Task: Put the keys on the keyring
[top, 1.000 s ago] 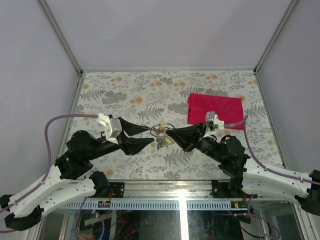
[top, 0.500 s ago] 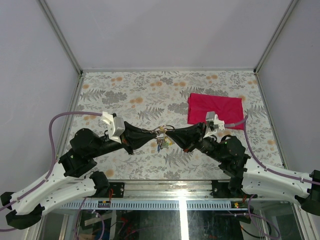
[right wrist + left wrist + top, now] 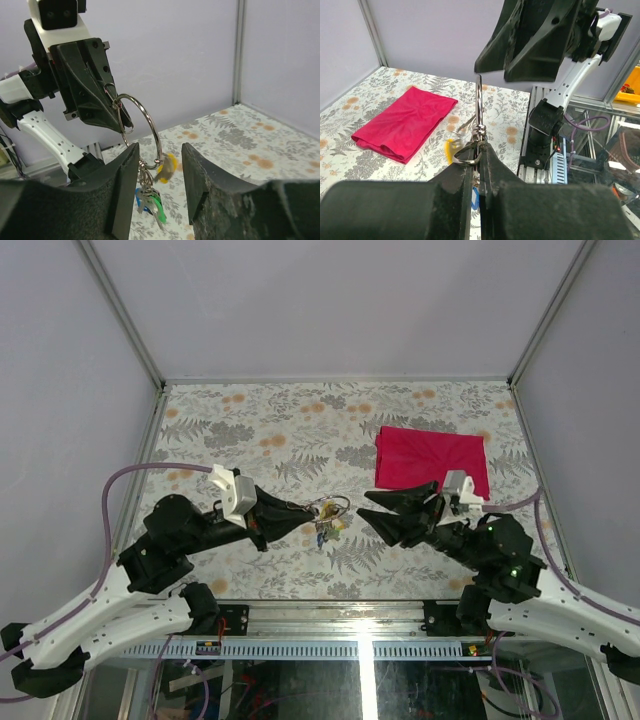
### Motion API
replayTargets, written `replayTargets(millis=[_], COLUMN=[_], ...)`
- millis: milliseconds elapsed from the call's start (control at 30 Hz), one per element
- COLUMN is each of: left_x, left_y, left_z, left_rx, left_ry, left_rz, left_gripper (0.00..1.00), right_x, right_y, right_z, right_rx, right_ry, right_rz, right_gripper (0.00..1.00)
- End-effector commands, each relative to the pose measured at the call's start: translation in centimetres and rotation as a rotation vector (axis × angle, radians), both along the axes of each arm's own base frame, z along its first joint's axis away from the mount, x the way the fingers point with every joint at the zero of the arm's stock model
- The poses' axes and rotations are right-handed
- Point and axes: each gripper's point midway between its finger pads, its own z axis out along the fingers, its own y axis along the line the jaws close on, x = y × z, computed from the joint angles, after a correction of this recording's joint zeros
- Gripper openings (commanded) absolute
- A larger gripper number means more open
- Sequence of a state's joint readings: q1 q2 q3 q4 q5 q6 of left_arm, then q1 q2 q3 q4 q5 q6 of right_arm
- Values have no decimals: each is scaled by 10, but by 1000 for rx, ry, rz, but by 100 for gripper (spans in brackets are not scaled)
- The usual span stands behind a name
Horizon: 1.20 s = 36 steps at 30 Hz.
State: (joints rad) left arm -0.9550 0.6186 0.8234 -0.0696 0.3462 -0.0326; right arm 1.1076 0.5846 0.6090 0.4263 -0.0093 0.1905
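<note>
Your left gripper (image 3: pixel 303 510) clamps the thin silver wire keyring (image 3: pixel 152 125) upright so its small coloured-head keys (image 3: pixel 150 200) hang free; your right gripper (image 3: pixel 362 506), just right, stands half-open, empty.

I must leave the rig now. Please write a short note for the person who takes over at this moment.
Left hand: shut on the keyring, holding it up.
Right hand: open, empty, near the ring but apart.
Keys: yellow, blue and green ones hang from the ring.
Done: the visible keys are on.
Left: probably only to lay the ring down; no loose key shows.
</note>
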Motion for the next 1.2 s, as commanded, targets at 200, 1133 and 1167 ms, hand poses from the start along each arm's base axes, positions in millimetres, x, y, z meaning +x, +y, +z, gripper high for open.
replayTargets(millis=[200, 1133, 1167], left_x=[-33, -50, -48], left_y=[2, 2, 2], left_z=[21, 10, 10], left_rx=[52, 162, 166], left_ry=[-138, -183, -187], left_rz=[-177, -296, -288], left_gripper=[0, 0, 0], right_x=[-15, -66, -68], right_y=[-26, 44, 45], right_z=[17, 14, 15], right_rx=[-234, -270, -259], right_ry=[-132, -184, -183], right_rz=[3, 460, 473], right_gripper=[43, 56, 56])
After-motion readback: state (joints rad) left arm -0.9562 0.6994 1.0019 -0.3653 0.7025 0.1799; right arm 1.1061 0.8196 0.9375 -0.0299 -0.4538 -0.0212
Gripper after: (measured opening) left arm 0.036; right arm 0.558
